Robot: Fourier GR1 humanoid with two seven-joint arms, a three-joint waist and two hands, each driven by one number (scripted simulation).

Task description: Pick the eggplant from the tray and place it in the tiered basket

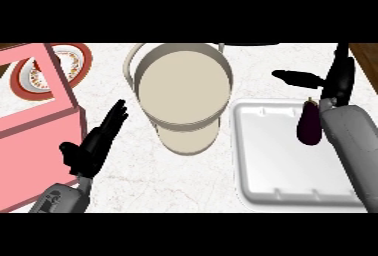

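I'm watching the right hand (334,75) hovering spread beyond the tray (284,165).
Eggplant (309,123) is lying just beside its wrist; left hand (94,142) is resting straight-fingered.

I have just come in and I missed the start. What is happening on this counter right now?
A robot is working over a white tray that holds an eggplant. Its right hand is above the tray's far edge, fingers straight, not holding the eggplant. The eggplant lies at the tray's right side, beside the forearm. The tiered basket stands left of the tray. The left hand rests open near it.
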